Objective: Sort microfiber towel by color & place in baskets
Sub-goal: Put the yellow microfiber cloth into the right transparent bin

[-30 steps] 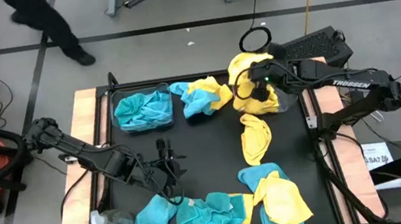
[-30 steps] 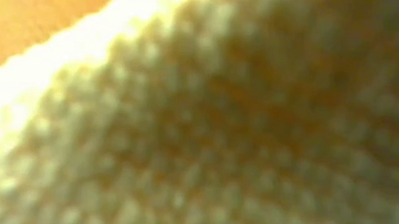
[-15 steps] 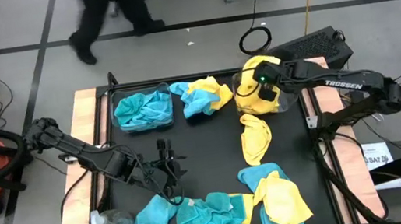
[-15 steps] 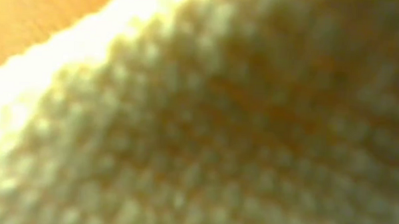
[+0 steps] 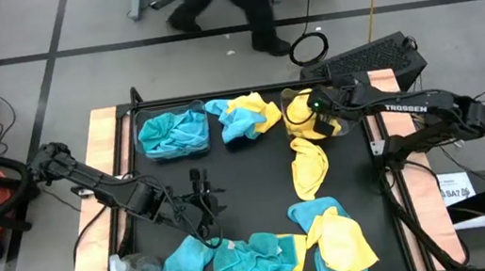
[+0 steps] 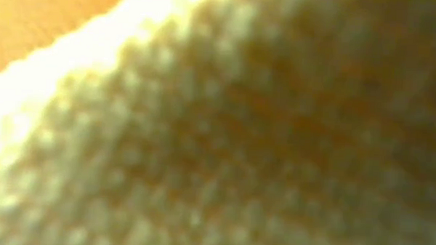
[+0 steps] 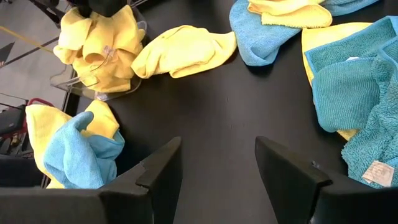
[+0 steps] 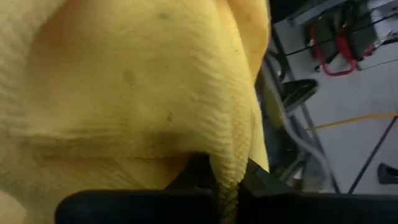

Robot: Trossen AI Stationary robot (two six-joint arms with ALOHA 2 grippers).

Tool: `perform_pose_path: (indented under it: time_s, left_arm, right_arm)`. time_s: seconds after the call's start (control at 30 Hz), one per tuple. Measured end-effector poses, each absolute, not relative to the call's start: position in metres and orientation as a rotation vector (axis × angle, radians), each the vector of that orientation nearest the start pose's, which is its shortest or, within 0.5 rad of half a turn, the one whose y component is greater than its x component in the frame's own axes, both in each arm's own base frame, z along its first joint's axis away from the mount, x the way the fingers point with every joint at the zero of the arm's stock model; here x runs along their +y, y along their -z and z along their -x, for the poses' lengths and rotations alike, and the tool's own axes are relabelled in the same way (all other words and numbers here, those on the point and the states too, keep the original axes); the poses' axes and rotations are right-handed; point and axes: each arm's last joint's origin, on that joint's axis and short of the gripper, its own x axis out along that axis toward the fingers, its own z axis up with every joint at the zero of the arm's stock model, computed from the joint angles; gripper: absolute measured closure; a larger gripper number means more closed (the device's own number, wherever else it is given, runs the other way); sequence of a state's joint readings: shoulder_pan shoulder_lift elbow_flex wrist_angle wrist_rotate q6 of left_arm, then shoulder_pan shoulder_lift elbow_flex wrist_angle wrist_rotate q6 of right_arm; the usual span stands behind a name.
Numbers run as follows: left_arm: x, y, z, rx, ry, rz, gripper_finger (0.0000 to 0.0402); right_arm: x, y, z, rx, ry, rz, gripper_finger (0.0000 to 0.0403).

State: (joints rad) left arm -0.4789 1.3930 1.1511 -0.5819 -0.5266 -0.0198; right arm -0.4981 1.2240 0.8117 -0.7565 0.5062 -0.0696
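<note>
My right gripper [image 5: 316, 114] is shut on a yellow towel [image 5: 300, 114] and stands low over the clear basket [image 5: 348, 126] at the table's far right, where the yellow cloth bunches. The other basket [image 5: 173, 134], far left, holds teal towels. Out over the bare mat left of centre, my left gripper [image 5: 203, 207] is open and holds nothing; its wrist view shows its fingers [image 7: 217, 146] apart above black mat. A yellow towel [image 6: 217, 137] fills the whole low view. My right gripper pinches a hanging fold of the yellow towel [image 8: 229, 177] between its two fingers. It comes slanting down from the table's right side. The rest of the cloth bunches in front of the fingers, in the basket; one layer or several, I cannot tell.
A teal and yellow heap [image 5: 245, 116] lies between the baskets. One yellow towel [image 5: 309, 170] lies on the mat just nearer than the right basket. Several teal and yellow towels [image 5: 259, 255] lie along the near edge. A person [image 5: 234, 4] walks beyond the far edge.
My right gripper has gone down toward the right basket, tipping further downward and staying shut on the yellow towel. The towel, hanging above the basket before, now bunches in it. The person behind the table has walked from left to right.
</note>
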Motion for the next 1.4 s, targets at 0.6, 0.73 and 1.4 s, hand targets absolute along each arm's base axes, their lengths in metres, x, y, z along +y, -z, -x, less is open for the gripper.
perform_pose_path:
  time_s: [0.6, 0.73, 1.4]
  left_arm:
    - [-0.120, -0.296, -0.264, 0.713, -0.054, -0.372, 0.0195]
    - [-0.120, -0.296, -0.264, 0.712, -0.054, -0.372, 0.0195]
    - [-0.120, -0.296, -0.264, 0.707, -0.054, -0.369, 0.0195]
  right_arm:
    - [-0.142, -0.202, -0.169, 1.271, 0.830, -0.212, 0.0402]
    - [-0.148, -0.189, -0.173, 1.320, 0.779, -0.273, 0.0402]
    - [-0.144, -0.194, -0.168, 1.331, 0.748, -0.265, 0.0329]
